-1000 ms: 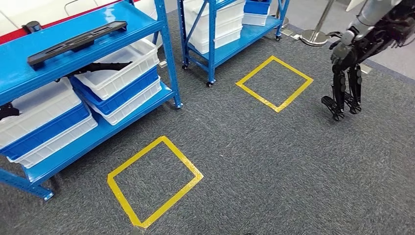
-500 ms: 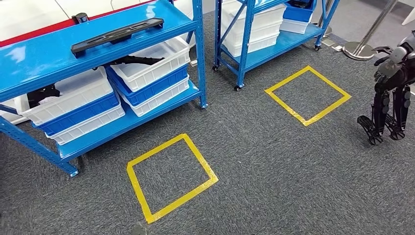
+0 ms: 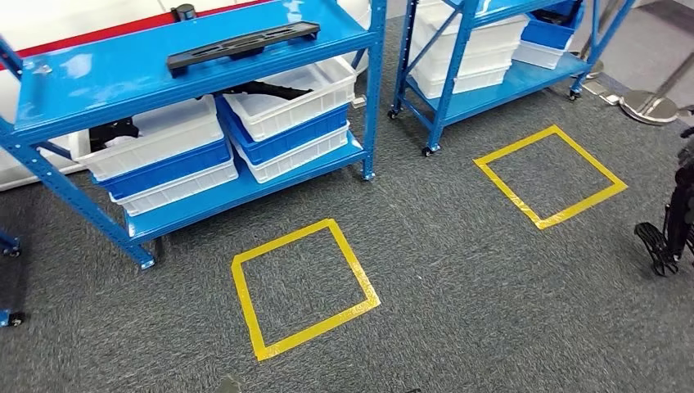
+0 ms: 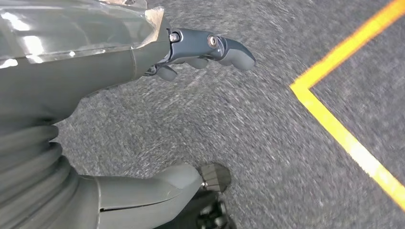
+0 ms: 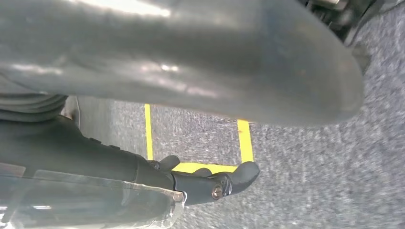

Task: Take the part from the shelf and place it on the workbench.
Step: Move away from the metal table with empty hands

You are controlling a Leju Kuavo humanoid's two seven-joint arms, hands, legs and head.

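A long black part (image 3: 243, 45) lies on the top board of the blue shelf (image 3: 123, 82) at the far left in the head view. More black parts lie in the white bins (image 3: 286, 98) on its bottom level. My left hand (image 4: 143, 62) hangs over grey carpet, thumb and fingers apart, holding nothing. My right hand (image 5: 143, 176) also hangs over the carpet with its fingers stretched out and nothing in them; another robot's dark leg shows at the right edge of the head view. Both hands are far from the shelf.
A yellow taped square (image 3: 303, 286) marks the carpet in front of the shelf, and a second square (image 3: 550, 176) lies to the right. A second blue shelf (image 3: 491, 90) with white and blue bins stands behind it. A stanchion base (image 3: 651, 106) sits at the far right.
The camera has turned left: the shelves and squares have shifted right in the picture, and more of the near shelf shows. The other robot has slid to the right edge.
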